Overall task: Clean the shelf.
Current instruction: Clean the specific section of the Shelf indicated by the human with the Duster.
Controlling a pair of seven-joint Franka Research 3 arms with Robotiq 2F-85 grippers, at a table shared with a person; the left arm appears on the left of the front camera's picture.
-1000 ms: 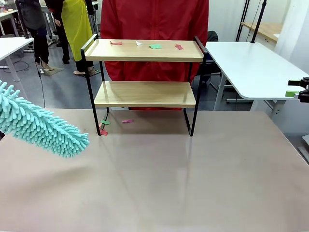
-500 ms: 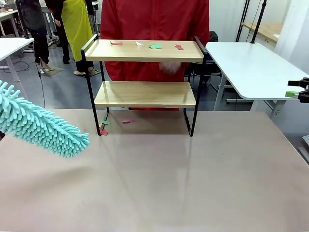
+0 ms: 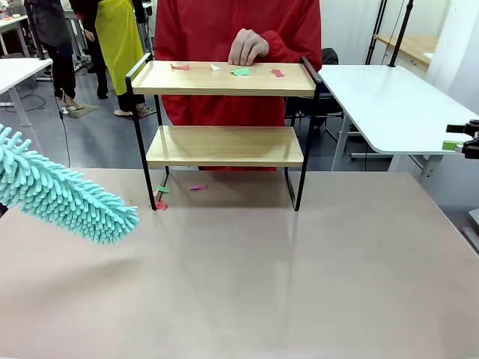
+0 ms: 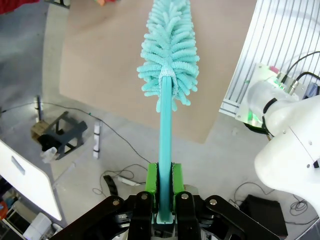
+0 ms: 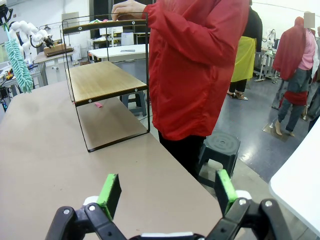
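A small two-tier shelf (image 3: 224, 146) of light wooden boards in a thin black metal frame stands at the far middle of the beige worktop (image 3: 299, 284). Small red, green and white paper scraps (image 3: 241, 72) lie on its top board, where the hand (image 3: 247, 46) of a person in a red jacket reaches. The left fingers (image 4: 152, 180) are clamped on the handle of a fluffy turquoise duster (image 3: 67, 196), which hangs over the worktop's left side, well apart from the shelf, while the right fingers (image 5: 111, 194) stand wide apart and empty at the right.
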